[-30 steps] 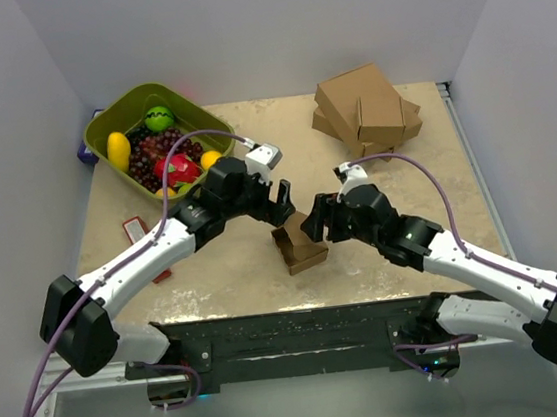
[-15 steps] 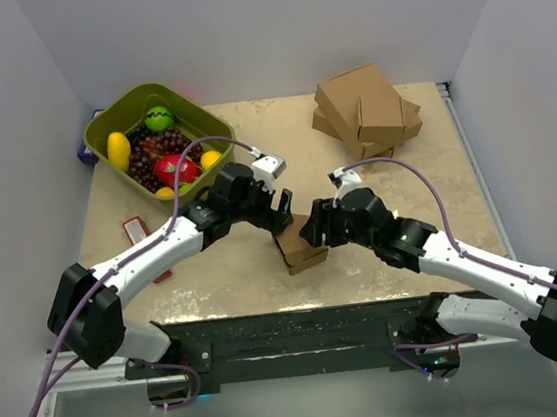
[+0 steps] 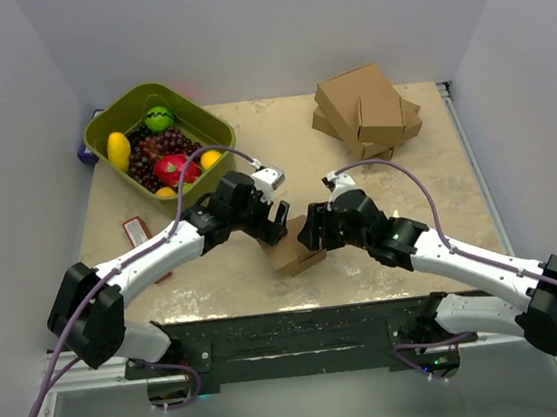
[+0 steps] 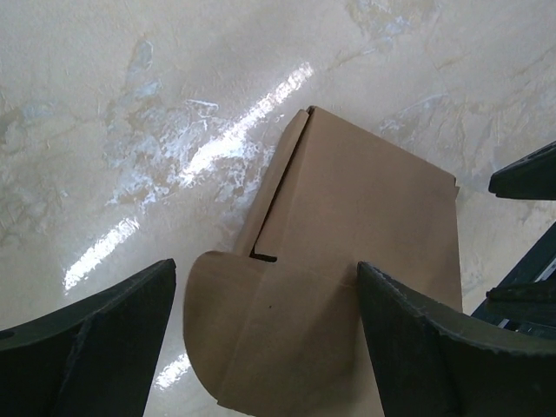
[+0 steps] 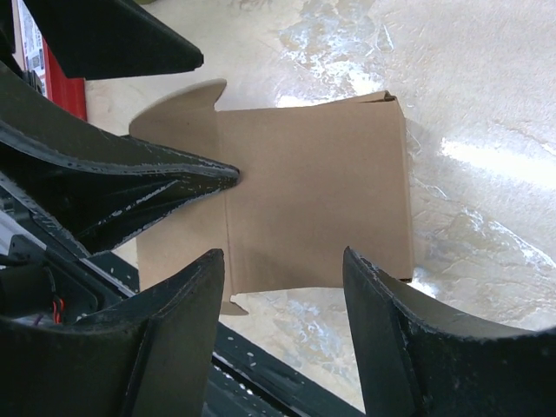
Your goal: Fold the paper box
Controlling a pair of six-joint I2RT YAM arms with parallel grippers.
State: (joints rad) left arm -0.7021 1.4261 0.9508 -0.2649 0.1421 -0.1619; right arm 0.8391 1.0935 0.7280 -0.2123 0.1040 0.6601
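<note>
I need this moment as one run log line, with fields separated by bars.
paper box: on table, rounded flap sticking out | left gripper: open, above box | right gripper: partly open, above box

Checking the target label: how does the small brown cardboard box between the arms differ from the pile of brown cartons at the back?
The small brown cardboard box is one little piece; the pile of brown cartons holds several larger ones. The box lies centrally with a rounded flap sticking out; the cartons sit stacked and closed at the far right. Both are plain kraft brown.
</note>
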